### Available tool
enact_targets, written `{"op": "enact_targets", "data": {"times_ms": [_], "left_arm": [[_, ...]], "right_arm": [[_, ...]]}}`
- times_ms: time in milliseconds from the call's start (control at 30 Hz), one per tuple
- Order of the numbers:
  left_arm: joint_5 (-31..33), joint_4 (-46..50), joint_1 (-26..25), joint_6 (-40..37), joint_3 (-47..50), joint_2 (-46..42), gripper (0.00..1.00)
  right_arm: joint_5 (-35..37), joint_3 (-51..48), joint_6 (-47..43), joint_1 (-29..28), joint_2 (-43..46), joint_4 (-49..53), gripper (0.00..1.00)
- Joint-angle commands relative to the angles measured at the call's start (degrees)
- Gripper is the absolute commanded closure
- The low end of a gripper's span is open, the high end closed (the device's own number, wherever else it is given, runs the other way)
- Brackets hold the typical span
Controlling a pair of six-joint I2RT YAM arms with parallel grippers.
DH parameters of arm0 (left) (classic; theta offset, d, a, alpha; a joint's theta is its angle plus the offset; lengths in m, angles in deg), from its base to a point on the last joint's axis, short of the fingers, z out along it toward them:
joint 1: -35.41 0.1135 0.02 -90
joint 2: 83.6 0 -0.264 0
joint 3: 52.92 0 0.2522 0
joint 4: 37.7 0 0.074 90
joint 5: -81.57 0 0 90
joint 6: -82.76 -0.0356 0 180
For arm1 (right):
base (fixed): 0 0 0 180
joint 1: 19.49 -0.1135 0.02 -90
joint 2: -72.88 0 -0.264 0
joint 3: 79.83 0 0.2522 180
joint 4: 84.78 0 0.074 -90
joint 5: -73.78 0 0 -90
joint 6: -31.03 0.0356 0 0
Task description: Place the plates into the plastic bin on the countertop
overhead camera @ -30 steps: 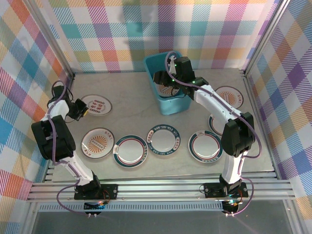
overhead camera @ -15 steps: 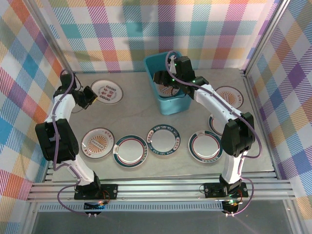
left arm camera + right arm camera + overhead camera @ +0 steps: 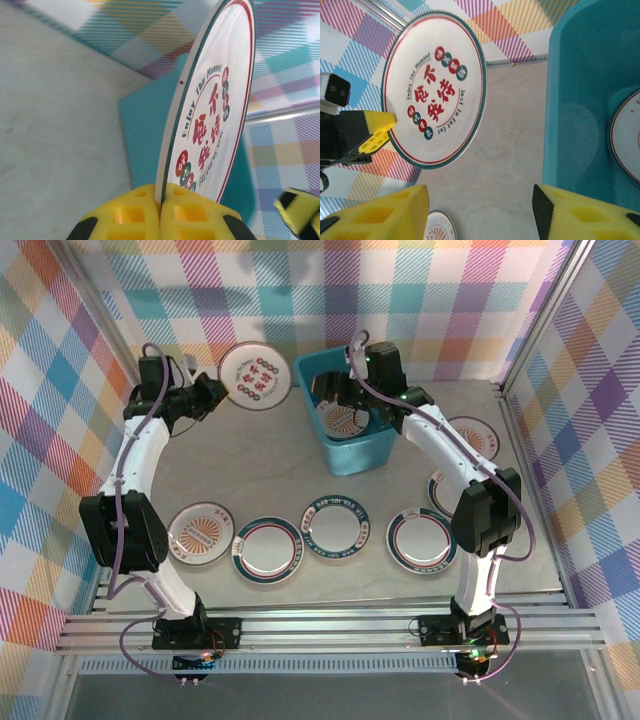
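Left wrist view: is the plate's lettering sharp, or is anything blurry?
Left wrist view: plate lettering readable, bin and wall behind it soft. Right wrist view: lettering crisp across the plate. Top view: even light, no strong glare.

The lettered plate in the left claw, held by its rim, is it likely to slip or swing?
Probably stiff: the plate stands flat with the left claw pinching only its rim. Its glossy glaze looks slippery, so it could pivot in that edge grip. Looks ceramic, so likely breakable if dropped.
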Motion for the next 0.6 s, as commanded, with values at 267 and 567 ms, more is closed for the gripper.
{"op": "enact_targets", "data": {"times_ms": [267, 567], "left_arm": [[-7.66, -13.02, -5.25, 4.46, -5.24, 2.21, 1.00], [-8.55, -15.57, -7.58, 5.70, -5.60, 2.47, 1.00]], "right_arm": [[-3.55, -3.35, 3.75, 1.54, 1.21, -10.56, 0.41], [-1.47, -7.74, 6.80, 2.02, 2.55, -17.38, 0.45]]}}
